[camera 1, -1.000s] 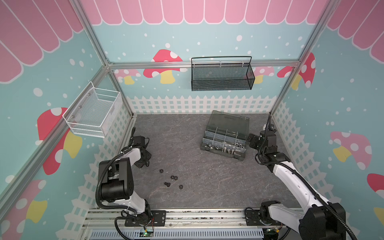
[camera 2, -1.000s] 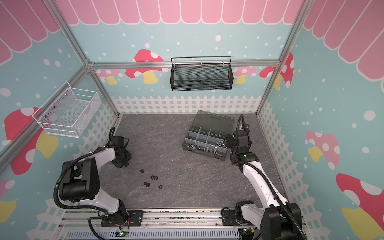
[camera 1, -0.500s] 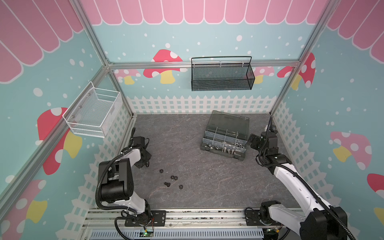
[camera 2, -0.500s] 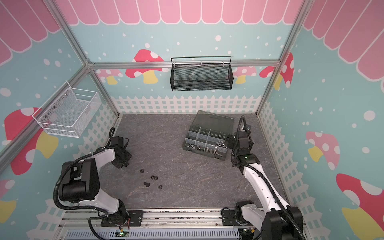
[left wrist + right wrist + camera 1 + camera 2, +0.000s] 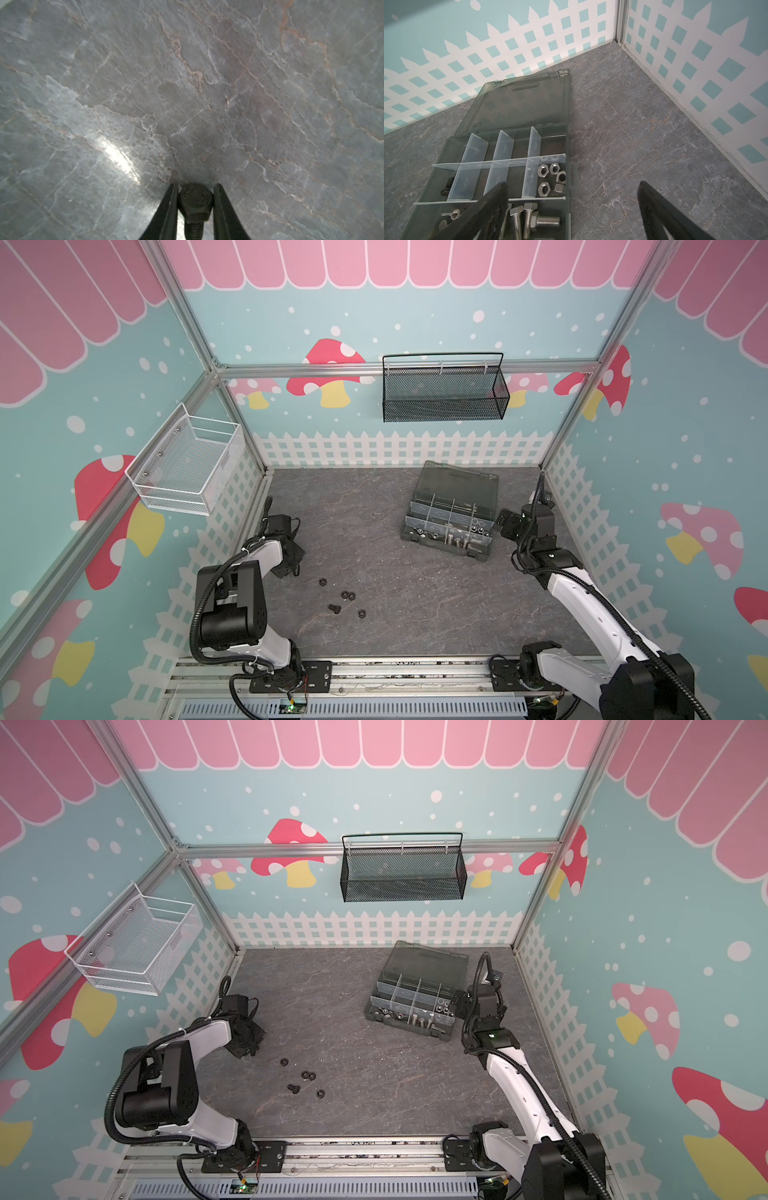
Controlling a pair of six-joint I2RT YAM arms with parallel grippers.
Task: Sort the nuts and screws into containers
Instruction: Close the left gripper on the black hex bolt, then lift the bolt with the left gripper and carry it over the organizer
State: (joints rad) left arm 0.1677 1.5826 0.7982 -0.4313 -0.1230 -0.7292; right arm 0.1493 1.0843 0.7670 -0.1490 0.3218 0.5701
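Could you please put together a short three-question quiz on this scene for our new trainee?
1. True or false: the organizer box has its lid shut.
2. In the left wrist view, what does the left gripper grip? A) a silver nut B) a black screw C) nothing
3. In both top views, how many loose black pieces lie grouped on the table?
Key: 1 false; 2 B; 3 five.
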